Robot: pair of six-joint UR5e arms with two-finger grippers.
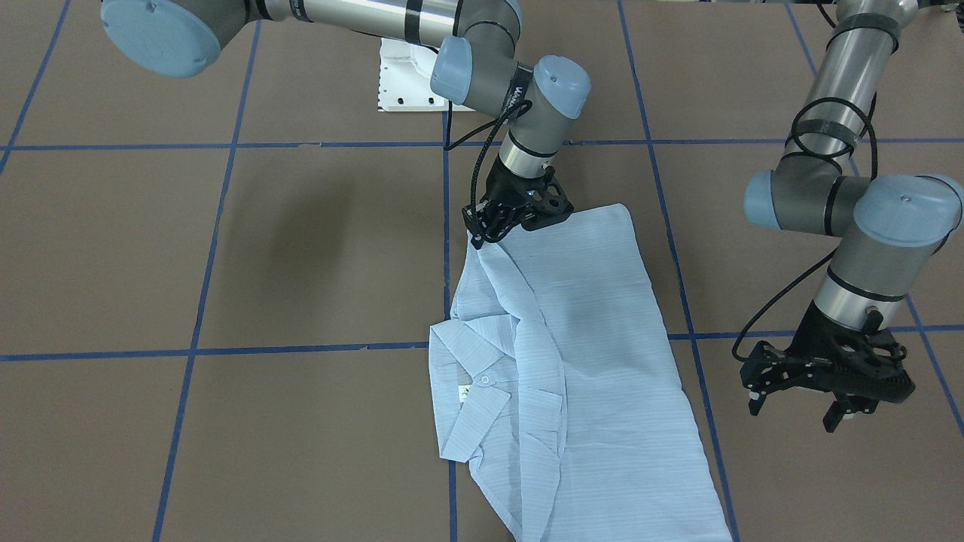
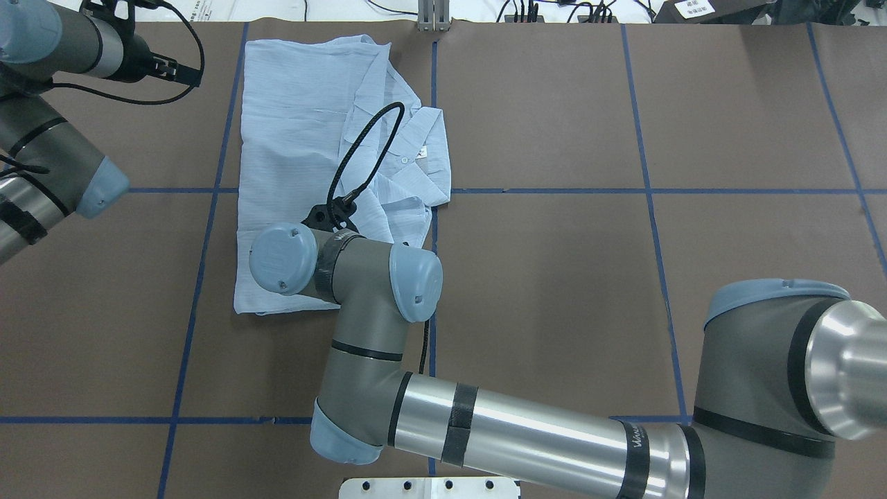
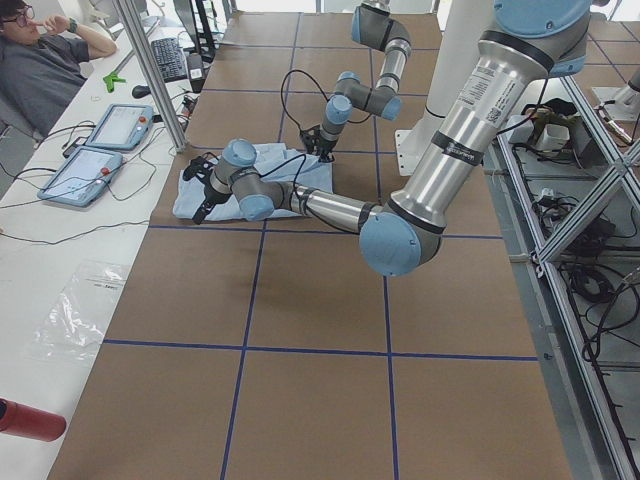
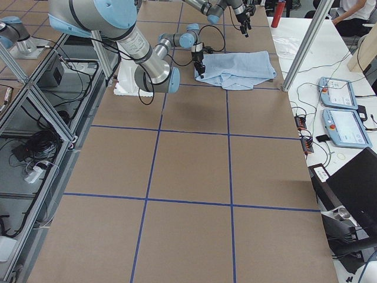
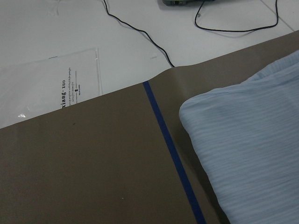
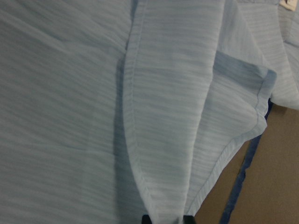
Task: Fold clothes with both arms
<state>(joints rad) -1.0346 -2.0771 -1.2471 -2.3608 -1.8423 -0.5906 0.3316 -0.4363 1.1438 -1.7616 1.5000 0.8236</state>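
The only holder in sight is a clear plastic bag (image 5: 51,88) with printing on it, lying flat on the white bench beyond the desk's edge; what is inside it cannot be told.

The desk (image 1: 301,263) is wearing a brown cover marked into large squares by blue tape lines (image 1: 301,349). In the side view a person (image 3: 45,60) is sitting at the white bench, with two handheld control tablets (image 3: 122,125) and a red bottle (image 3: 25,420) lying along it.

The shirt (image 1: 602,361) is lying folded on the robot's left half of the desk, just beside the centre tape line and reaching the far edge. Its long axis is running from the robot's side straight away toward the bench. The collar (image 1: 471,369), with one white button (image 1: 484,380), is sitting midway along the edge that faces the robot's right.

The right arm (image 2: 485,423) is reaching across, and the right fingers (image 1: 482,229) are pinching together on a fold of the shirt's hem at the near corner. The left fingers (image 1: 836,415) are hanging spread apart over bare desk beside the shirt, touching nothing.
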